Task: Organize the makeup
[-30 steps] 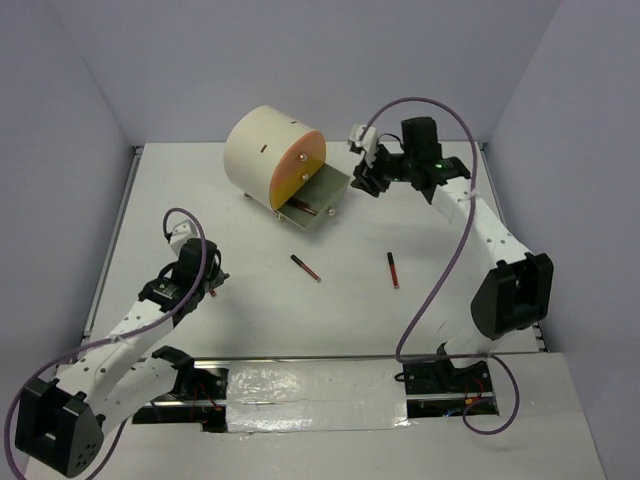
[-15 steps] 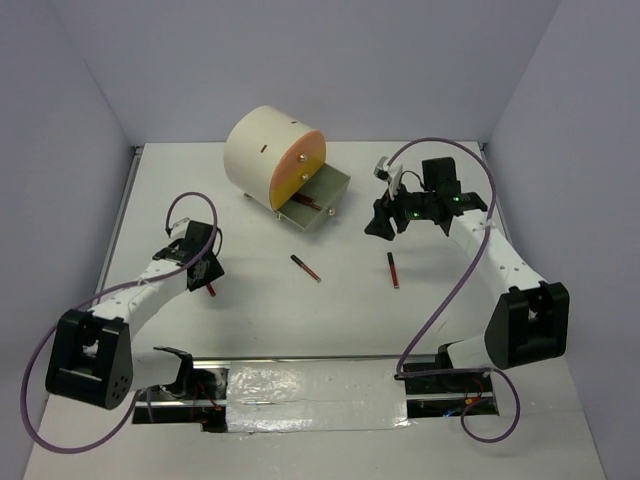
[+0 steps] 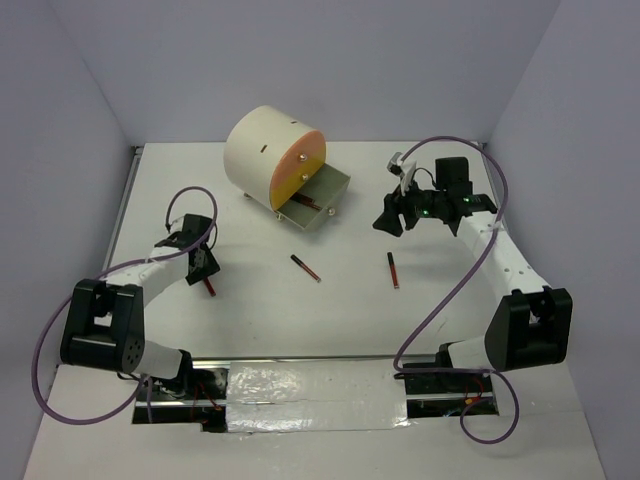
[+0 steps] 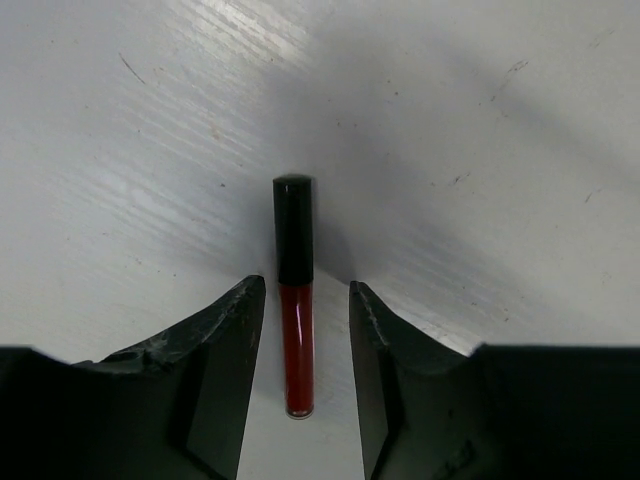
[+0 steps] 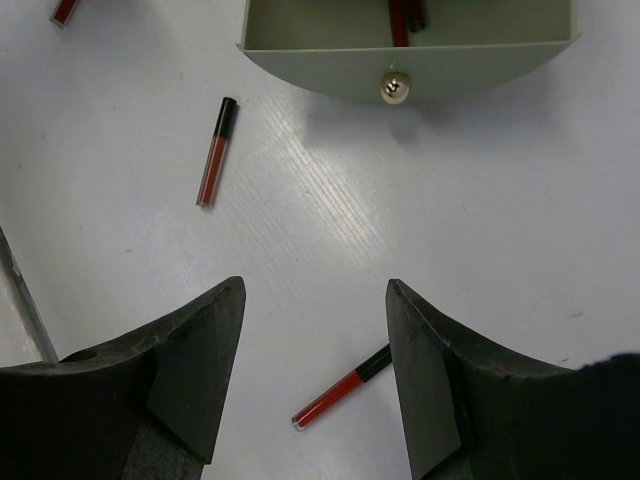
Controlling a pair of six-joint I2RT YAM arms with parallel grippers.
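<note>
Three slim black-and-red sticks lie on the white table. My left gripper is open and low over the left stick. In the left wrist view that stick lies between the fingers of the gripper with a gap on each side. My right gripper is open and empty, above and behind the right stick. In the right wrist view that stick lies below the open gripper. The middle stick also shows in the right wrist view.
The cream cylindrical chest stands at the back. Its lower drawer is pulled open and holds sticks; its knob faces my right gripper. A metal rail runs along the table's left edge.
My right gripper has drawn back from the open drawer, toward the right stick. My left arm has folded back and its gripper has settled around the left stick.
</note>
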